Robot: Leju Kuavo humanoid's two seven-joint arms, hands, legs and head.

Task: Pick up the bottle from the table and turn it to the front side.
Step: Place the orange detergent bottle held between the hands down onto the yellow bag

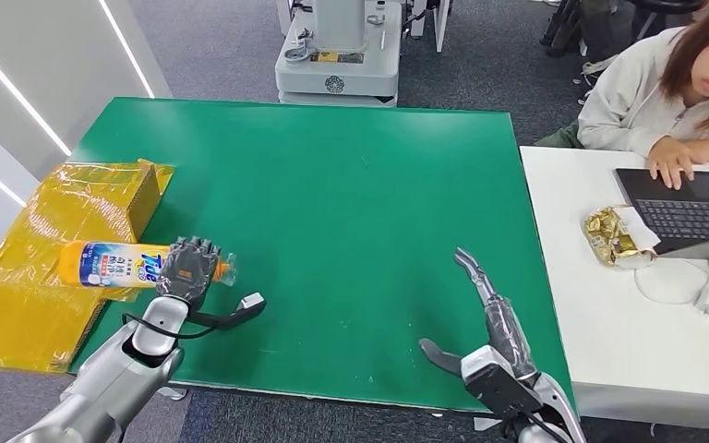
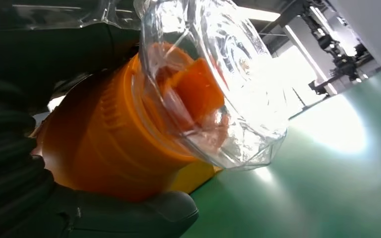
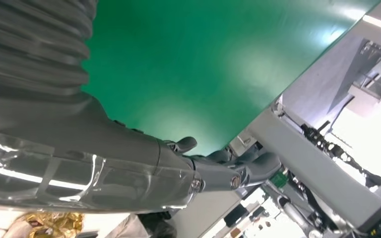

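Note:
A yellow-orange detergent bottle (image 1: 111, 264) with a blue and white label lies on its side at the left edge of the green table (image 1: 332, 185), its orange cap end toward the table's middle. My left hand (image 1: 187, 268) grips it around the neck, fingers curled over the top. The left wrist view looks straight at the orange cap (image 2: 129, 139) under a clear plastic cover (image 2: 218, 74), with my dark fingers (image 2: 119, 213) wrapped beside it. My right hand (image 1: 485, 318) hovers open above the table's near right part, fingers stretched out; its fingers (image 3: 218, 173) hold nothing.
A yellow wrapped box (image 1: 74, 208) lies on the table's left part, right behind the bottle. On a white table (image 1: 609, 314) to the right, a person (image 1: 674, 83) works at a laptop (image 1: 692, 208), with a gold wrapper (image 1: 614, 235) beside it. Another robot base (image 1: 337, 55) stands beyond the far edge.

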